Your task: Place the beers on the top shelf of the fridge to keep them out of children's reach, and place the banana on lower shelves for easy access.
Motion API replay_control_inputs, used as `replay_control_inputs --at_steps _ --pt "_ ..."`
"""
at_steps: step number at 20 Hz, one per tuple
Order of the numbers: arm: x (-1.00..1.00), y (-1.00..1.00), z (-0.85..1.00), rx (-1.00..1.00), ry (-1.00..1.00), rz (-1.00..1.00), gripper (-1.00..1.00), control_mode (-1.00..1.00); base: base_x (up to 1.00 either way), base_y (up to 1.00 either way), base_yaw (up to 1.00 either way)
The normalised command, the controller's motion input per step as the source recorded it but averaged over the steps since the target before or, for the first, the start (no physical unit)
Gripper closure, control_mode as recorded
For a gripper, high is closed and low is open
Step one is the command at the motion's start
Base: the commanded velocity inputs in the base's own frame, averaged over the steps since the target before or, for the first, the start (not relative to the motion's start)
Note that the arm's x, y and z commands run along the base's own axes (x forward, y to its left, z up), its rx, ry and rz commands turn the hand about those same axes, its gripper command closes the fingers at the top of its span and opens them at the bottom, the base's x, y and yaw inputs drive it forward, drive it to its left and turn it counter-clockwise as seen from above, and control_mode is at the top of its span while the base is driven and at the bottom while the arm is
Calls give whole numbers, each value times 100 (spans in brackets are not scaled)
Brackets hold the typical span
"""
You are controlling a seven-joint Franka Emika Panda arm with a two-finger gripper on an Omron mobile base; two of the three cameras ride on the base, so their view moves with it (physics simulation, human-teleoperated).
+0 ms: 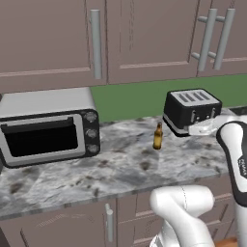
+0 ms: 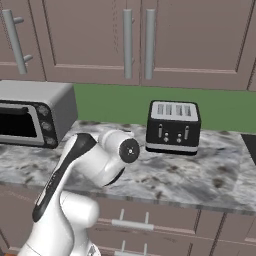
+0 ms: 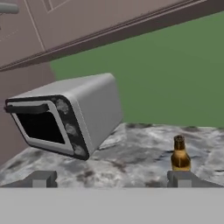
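One of the beers, an amber-brown bottle (image 1: pixel 157 136), stands upright on the marble counter (image 1: pixel 120 164) between the toaster oven and the toaster. In the hand view the same bottle (image 3: pixel 180 155) rises just above my right fingertip (image 3: pixel 181 179), some way ahead of it. My gripper (image 3: pixel 111 179) is open, its two fingertips wide apart with nothing between them. It looks along the counter toward the toaster oven. The fridge, its shelves and the banana are out of view.
A silver toaster oven (image 1: pixel 48 128) sits at the counter's left and a black toaster (image 1: pixel 192 110) at the right, against a green backsplash (image 2: pixel 115 102). Brown wall cabinets (image 1: pixel 140 38) hang above; drawers lie below the counter's front edge.
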Motion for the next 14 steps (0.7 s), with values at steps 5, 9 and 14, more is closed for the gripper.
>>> replay_control_inputs --at_steps 5,9,14 --pt "30 -1 -33 0 -15 13 -100 -100 0 0 0" --pt "33 -1 -38 0 -14 14 -100 -100 0 0 0" --pt "36 -6 -34 0 -15 15 -100 -100 0 0 0"
